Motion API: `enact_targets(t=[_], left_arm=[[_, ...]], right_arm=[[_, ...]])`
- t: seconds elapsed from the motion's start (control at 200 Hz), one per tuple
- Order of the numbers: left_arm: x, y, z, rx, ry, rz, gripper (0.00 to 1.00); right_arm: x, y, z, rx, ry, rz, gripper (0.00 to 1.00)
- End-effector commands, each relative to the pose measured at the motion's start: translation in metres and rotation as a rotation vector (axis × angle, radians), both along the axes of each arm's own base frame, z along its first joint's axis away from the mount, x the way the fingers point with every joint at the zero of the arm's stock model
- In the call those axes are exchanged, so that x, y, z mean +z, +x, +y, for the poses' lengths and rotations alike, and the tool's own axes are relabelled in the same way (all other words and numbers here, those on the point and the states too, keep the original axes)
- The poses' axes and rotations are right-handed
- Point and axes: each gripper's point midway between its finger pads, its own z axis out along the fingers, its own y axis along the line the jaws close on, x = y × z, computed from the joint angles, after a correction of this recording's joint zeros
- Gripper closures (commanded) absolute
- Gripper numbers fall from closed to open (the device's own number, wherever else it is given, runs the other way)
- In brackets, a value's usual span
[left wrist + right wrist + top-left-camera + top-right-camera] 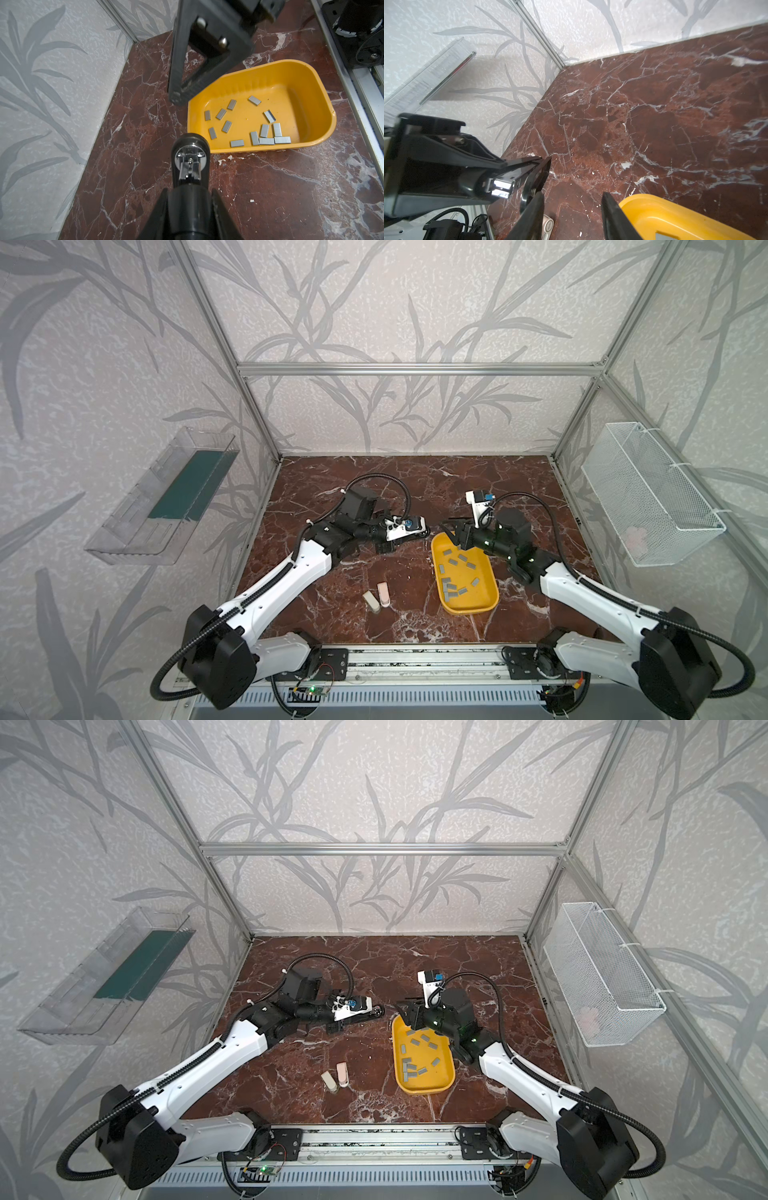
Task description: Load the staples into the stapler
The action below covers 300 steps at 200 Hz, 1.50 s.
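Staples: thirteen small flat grey metal staples (236, 143), loose in one yellow plastic tray (301, 83).
Staplers: three; black chrome-nosed stapler (190, 158), plus beige stapler (371, 601) and pink stapler (383, 594) side by side on the red marble worktop (374, 489).
Left gripper (189, 197): fingers clenched on the black chrome-nosed stapler.
Right gripper (572, 195): fingers released, empty.

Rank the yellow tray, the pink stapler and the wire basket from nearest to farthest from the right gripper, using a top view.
1. Yellow tray, its far end right by the right gripper.
2. Pink stapler, lying front-left of it.
3. Wire basket, on the right wall.
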Motion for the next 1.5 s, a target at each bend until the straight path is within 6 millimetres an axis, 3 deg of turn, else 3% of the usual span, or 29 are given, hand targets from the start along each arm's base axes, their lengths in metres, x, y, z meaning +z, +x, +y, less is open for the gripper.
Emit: enact_targets(t=[0.0,0.14,0.325,0.505,0.855,1.24,1.495], left_arm=[[0.021,0.008,-0.003,0.016,-0.006,-0.026,1.00],[0.015,0.007,-0.005,0.005,0.006,0.011,1.00],[0.005,-0.006,-0.011,-0.052,0.045,0.040,1.00],[0.010,-0.017,-0.016,-0.108,0.017,0.090,1.00],[0.006,-0.027,-0.016,-0.141,0.032,0.144,1.00],[0.014,-0.041,-0.012,-0.191,0.013,0.161,1.00],[0.032,-0.037,0.001,-0.164,-0.044,0.134,1.00]], right_arm=[[0.007,-0.003,-0.011,-0.026,-0.041,-0.048,0.52],[0.024,-0.008,-0.018,-0.040,-0.017,-0.131,0.46],[0.053,-0.034,-0.006,0.090,0.099,-0.323,0.46],[0.062,-0.055,0.017,0.272,0.138,-0.379,0.58],[0.025,-0.062,0.063,0.475,0.067,-0.342,0.58],[-0.011,-0.062,0.090,0.574,0.003,-0.312,0.73],[-0.016,-0.069,0.094,0.616,-0.005,-0.343,0.73]])
